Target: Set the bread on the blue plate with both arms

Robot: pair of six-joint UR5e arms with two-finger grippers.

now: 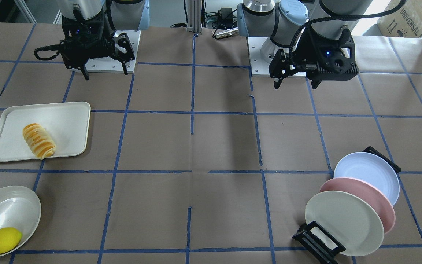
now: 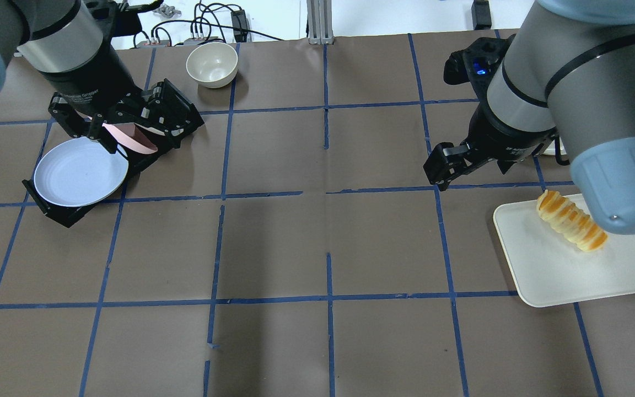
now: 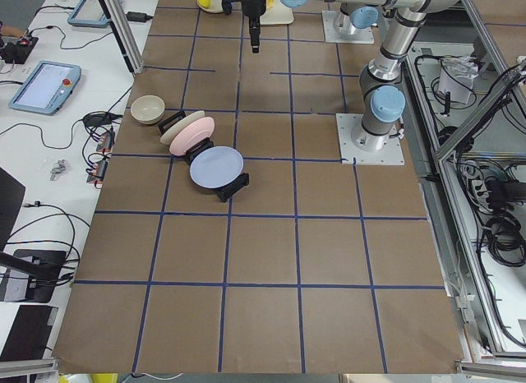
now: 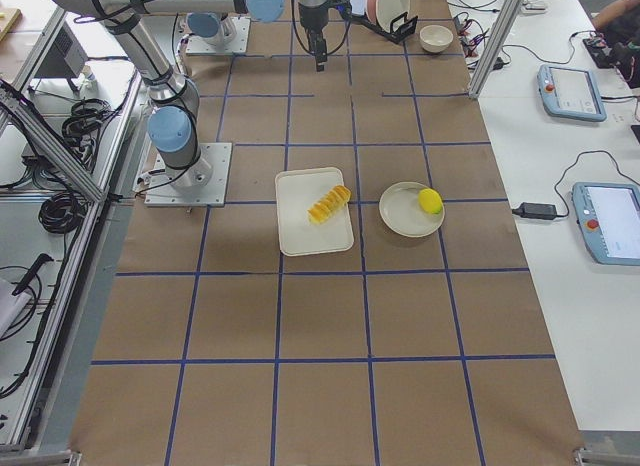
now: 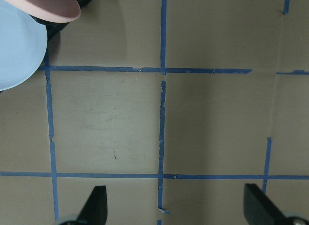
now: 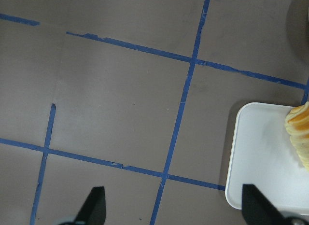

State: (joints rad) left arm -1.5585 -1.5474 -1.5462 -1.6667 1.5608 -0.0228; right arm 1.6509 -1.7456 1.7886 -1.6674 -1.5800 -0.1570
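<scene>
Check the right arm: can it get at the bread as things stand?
Probably yes. The bread lies uncovered on the white tray, with nothing on or around it, and the right gripper hangs open close beside the tray, with no object between them.

My table (image 1: 225, 146) is covered in brown paper, marked into squares with blue tape. At one end I see a white tray (image 1: 68, 121), and near it a cream dish (image 1: 9, 205) with a yellow lemon (image 1: 1, 241) lying against its rim. At the other end a black rack (image 1: 317, 240) holds a pale blue plate, a pink plate (image 1: 361, 187) and a cream plate (image 1: 343, 223) tilted on edge. A small cream bowl (image 2: 212, 64) sits near the rack.
</scene>
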